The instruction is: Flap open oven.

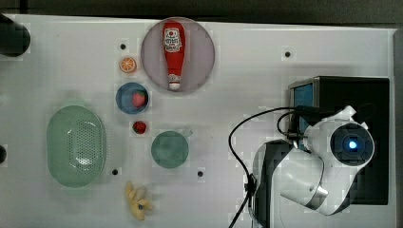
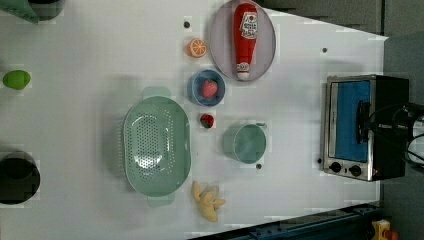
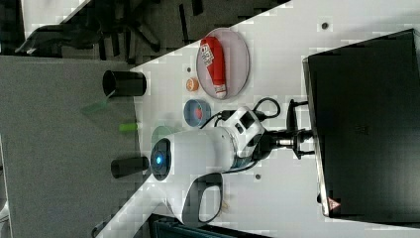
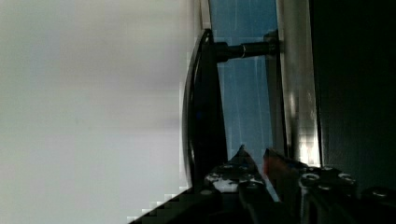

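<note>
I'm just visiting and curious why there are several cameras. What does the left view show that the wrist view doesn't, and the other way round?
Left view alone: the white table with a pale green perforated colander, a red ketchup bottle lying on a grey plate, and the oven's black knobs.

Wrist view alone: a close look along the door's dark bar handle, with the gripper beside it near the glass.

Both: the boxy black oven with its blue-tinted glass door, shut.
</note>
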`<state>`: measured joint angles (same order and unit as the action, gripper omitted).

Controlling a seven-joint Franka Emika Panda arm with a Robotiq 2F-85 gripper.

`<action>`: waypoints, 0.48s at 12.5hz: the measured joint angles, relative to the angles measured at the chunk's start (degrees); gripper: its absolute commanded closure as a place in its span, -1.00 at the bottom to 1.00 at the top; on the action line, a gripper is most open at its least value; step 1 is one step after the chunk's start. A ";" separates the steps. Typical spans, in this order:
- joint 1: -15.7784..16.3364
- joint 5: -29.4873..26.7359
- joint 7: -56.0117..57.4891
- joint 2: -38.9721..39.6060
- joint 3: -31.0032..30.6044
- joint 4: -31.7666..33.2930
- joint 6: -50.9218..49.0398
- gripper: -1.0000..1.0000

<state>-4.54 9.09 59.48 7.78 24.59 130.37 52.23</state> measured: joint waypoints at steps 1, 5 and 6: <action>-0.06 -0.01 0.00 -0.04 0.03 -0.11 -0.06 0.65; 0.25 0.78 0.00 -0.01 -0.46 0.00 0.03 0.65; 0.22 2.28 0.00 0.01 -0.90 0.11 0.17 0.65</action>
<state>-4.32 11.37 59.48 7.79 23.70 130.48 52.40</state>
